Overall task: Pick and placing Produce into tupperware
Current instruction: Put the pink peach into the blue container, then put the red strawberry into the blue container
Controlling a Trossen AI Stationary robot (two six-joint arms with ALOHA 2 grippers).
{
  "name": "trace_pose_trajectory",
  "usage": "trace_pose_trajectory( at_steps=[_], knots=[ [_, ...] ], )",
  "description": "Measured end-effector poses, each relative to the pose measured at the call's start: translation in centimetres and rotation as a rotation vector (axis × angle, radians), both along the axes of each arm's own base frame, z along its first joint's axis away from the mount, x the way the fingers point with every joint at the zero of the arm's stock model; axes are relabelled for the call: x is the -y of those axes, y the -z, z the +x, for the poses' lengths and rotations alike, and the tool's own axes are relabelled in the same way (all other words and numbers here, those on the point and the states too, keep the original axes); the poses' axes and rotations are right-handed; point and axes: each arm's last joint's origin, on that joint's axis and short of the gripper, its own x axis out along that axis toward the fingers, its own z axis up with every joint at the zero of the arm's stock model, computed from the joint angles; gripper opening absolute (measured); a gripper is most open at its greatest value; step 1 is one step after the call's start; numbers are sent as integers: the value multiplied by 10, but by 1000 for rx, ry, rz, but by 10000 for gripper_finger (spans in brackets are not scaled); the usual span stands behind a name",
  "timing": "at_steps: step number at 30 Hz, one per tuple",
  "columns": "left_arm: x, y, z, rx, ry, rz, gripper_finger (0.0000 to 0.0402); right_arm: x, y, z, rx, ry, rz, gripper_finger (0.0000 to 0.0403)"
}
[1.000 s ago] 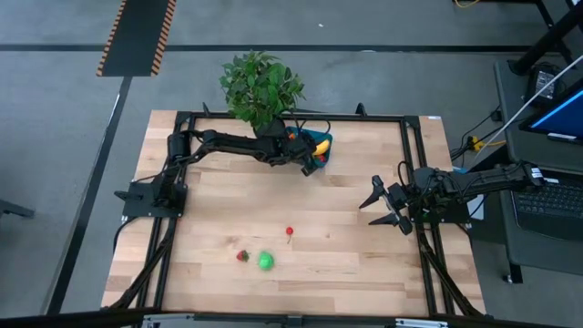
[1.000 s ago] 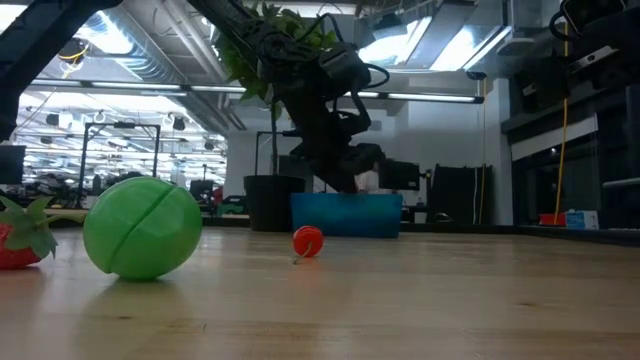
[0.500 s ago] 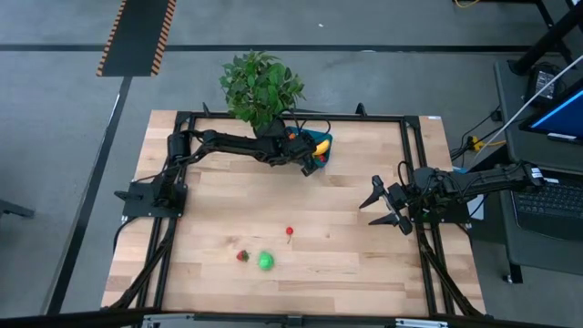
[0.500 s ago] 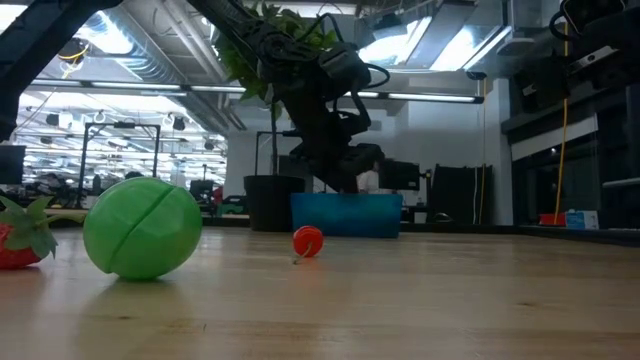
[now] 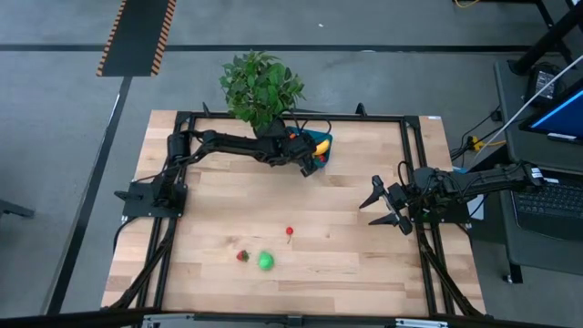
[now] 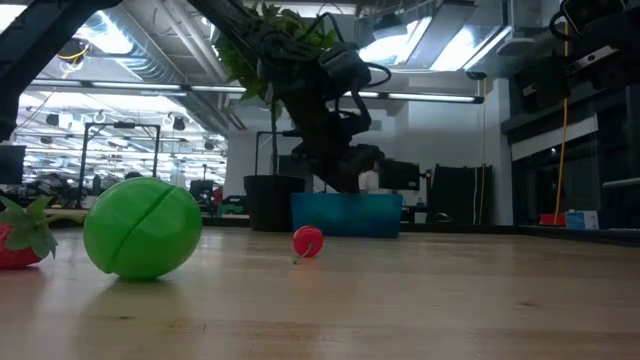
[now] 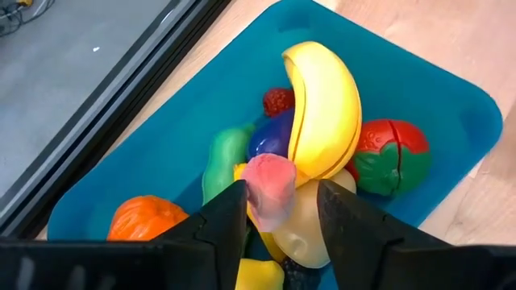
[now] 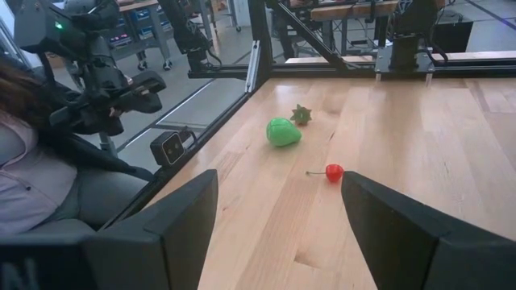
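Note:
The teal tupperware (image 5: 326, 139) (image 7: 451, 89) sits at the table's far edge and holds a yellow banana (image 7: 326, 113), a red-and-green piece (image 7: 391, 153), an orange piece (image 7: 145, 221) and other produce. My left gripper (image 5: 308, 164) (image 7: 282, 209) hangs open over it, slanting down. A pink piece (image 7: 270, 187) lies on the pile between its fingers, with a gap on one side. A cherry (image 5: 290, 231), a green piece (image 5: 265, 261) and a strawberry (image 5: 242, 256) lie loose on the near part of the table. My right gripper (image 5: 375, 208) waits open at the table's right side. My left gripper has its fingers on either side of the pink piece (image 7: 260, 173), which rests on the other produce in the tupperware. One finger (image 7: 230, 217) stands right against it; I cannot tell whether it touches. The other finger stands apart from it.
A leafy potted plant (image 5: 260, 87) stands just behind the tupperware at the far edge. A black frame (image 5: 414, 173) runs around the tabletop. A seated person (image 8: 32, 161) shows beyond the table's edge in the right wrist view. Bare wood lies in the table's middle.

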Motion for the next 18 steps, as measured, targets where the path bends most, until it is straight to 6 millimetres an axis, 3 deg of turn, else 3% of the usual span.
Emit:
trace_pose_trajectory(
  at_steps=[14, 18],
  knots=[
    [23, -23, 0, 9, 34, 76, 122, 0, 0, 0, -2, 1, 3, 266],
    [39, -34, -3, 7, 51, 84, 117, 0, 0, 0, -6, 0, 3, 266]
  ],
)
